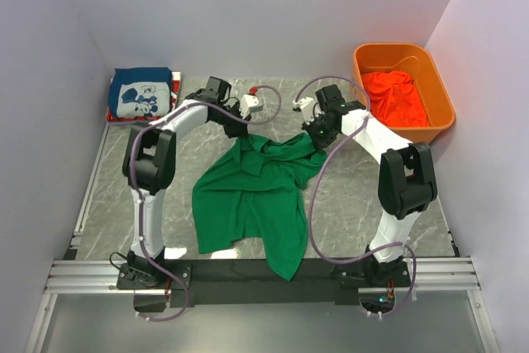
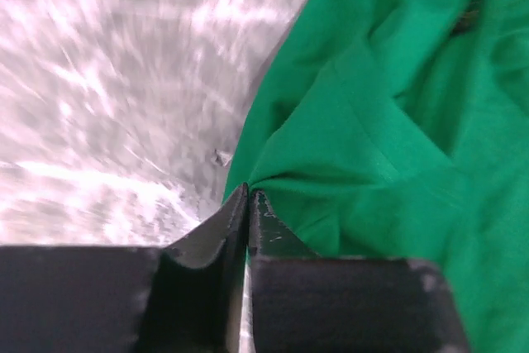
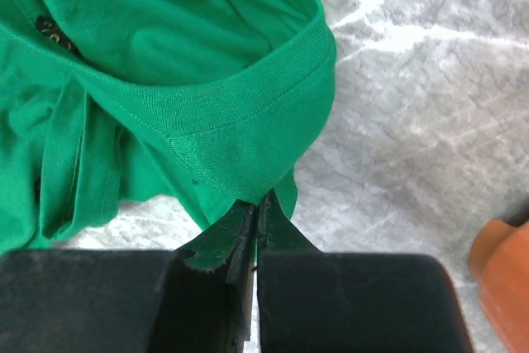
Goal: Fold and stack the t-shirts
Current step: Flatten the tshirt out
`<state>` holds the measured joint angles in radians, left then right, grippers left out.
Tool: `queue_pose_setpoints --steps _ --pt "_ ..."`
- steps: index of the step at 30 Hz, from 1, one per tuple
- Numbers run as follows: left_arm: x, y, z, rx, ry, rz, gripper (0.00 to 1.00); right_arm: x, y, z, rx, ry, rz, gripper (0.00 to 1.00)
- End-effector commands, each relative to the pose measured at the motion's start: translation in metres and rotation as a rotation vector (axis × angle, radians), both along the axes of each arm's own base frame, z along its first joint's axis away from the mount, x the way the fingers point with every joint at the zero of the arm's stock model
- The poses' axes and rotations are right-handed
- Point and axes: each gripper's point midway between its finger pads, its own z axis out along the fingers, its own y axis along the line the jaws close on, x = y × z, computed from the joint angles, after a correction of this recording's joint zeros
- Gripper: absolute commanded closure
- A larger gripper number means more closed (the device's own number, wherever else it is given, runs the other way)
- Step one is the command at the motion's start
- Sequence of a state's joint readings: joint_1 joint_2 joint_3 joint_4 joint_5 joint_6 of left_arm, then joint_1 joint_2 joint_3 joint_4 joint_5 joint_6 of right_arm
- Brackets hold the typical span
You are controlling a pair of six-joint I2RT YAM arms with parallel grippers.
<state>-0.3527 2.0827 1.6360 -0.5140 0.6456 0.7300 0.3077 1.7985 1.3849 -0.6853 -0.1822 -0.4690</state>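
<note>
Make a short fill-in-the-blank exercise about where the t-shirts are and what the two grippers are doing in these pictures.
1. The left gripper and the right gripper are each ____ on an edge of the green t-shirt.
2. The orange-red t-shirt lies ____ the orange bin.
3. The folded dark blue t-shirt sits at the far ____ corner of the table.

Missing words: shut; inside; left.
</note>
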Motion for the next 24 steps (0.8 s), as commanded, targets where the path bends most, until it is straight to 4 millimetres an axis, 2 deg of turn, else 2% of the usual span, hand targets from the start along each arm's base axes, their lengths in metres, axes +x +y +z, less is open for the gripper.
queue_pose_setpoints --steps 1,2,6,9,10,11,12,13,14,18,24 --pt "-0.005 0.008 -0.016 -0.049 0.25 0.128 0.86 0.012 0.005 0.005 0.019 -0.008 -0.004 1.0" --pt "0.007 0.016 -0.018 -0.053 0.251 0.171 0.77 0.012 0.005 0.003 0.017 -0.005 -0.006 1.0" --pt "0.017 0.031 -0.004 -0.089 0.221 0.218 0.62 0.015 0.006 0.0 0.02 0.005 -0.012 1.0" --pt "0.009 0.035 0.012 -0.107 0.154 0.193 0.56 0.018 0.007 0.0 0.032 0.014 -0.022 1.0" --pt "0.0 0.037 0.008 -0.103 0.151 0.175 0.54 0.021 0.007 0.002 0.035 0.012 -0.025 1.0" --pt "-0.001 0.036 0.024 -0.123 0.1 0.156 0.5 0.022 0.007 0.002 0.043 0.015 -0.027 1.0" --pt "-0.004 0.034 0.028 -0.134 0.079 0.139 0.48 0.021 0.007 0.001 0.046 0.025 -0.031 1.0" --pt "-0.013 0.036 0.023 -0.133 0.078 0.13 0.44 0.023 0.008 0.002 0.051 0.022 -0.034 1.0" --pt "-0.015 0.035 0.033 -0.14 0.037 0.117 0.39 0.023 0.009 0.002 0.058 0.028 -0.035 1.0" --pt "-0.023 0.027 0.031 -0.097 -0.06 0.031 0.39 0.026 0.009 0.006 0.087 0.038 -0.047 1.0" --pt "-0.032 0.012 0.014 -0.018 -0.172 -0.074 0.4 0.027 0.006 0.006 0.086 0.044 -0.048 1.0"
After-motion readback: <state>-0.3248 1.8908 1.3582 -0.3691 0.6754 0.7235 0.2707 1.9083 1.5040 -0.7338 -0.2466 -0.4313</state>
